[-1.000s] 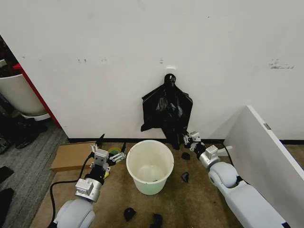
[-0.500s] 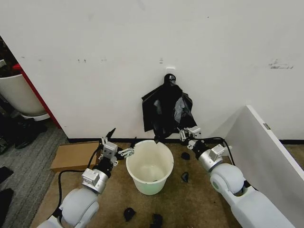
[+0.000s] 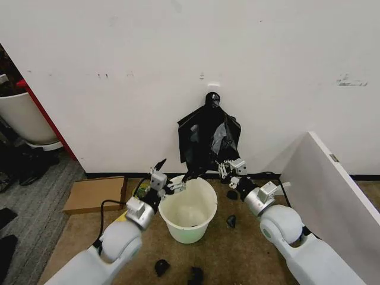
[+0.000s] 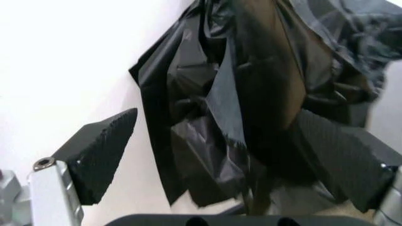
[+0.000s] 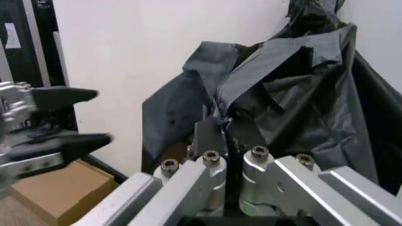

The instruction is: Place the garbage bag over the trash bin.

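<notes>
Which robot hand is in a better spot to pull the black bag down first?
Probably the right hand: it's shut on the garbage bag hanging on the wall. The left hand is open near the bag's lower corner, above the trash bin.

A flat cardboard box [image 3: 94, 194] lies by the white wall [image 3: 119, 71]; black scraps [image 3: 161, 266] dot the floor.

A scuffed white wall [image 3: 119, 71] meets brown carpet [image 3: 237, 249], a flat cardboard box [image 3: 92, 195] lying alongside.
</notes>
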Controlling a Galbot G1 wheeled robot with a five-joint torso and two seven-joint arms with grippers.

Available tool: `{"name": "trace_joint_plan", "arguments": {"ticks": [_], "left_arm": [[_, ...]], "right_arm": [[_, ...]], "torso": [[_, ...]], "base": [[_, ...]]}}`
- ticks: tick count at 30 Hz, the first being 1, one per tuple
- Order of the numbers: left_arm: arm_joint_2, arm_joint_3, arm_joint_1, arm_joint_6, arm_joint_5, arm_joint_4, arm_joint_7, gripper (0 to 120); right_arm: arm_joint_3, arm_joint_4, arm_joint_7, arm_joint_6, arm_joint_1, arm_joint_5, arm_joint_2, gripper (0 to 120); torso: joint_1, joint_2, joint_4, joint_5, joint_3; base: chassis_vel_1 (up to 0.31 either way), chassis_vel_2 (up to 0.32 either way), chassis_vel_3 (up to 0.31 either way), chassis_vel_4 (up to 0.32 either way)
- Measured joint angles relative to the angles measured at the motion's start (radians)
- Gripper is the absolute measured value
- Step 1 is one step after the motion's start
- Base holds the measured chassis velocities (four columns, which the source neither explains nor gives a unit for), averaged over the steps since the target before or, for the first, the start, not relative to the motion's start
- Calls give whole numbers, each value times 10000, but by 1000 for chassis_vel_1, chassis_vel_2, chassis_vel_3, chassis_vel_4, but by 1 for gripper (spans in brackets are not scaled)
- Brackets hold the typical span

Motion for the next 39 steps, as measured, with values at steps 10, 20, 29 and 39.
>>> {"name": "trace_joint_plan", "arguments": {"ticks": [10, 20, 29, 39], "left_arm": [[-597, 341, -686, 222, -202, 624, -194, 100], [-1172, 682, -1309, 512, -356, 1149, -254, 85], [-1329, 777, -1458, 540, -583, 1297, -301, 52], [-1622, 659, -1560, 564, -609, 1613, -324, 16]], "right_arm": [[41, 149, -34, -135, -28, 10, 70, 0], [56, 302, -25, -236, -95, 21, 90, 0], [112, 317, 8, -237, -141, 21, 54, 0], [111, 390, 34, -259, -184, 27, 31, 0]], "torso": [[0, 0, 1, 0, 0], [0, 0, 0, 0, 0], [0, 0, 0, -1, -1], [0, 0, 0, -1, -1]], "base": [[0, 0, 0, 0], [0, 0, 0, 0], [0, 0, 0, 0], [0, 0, 0, 0]]}}
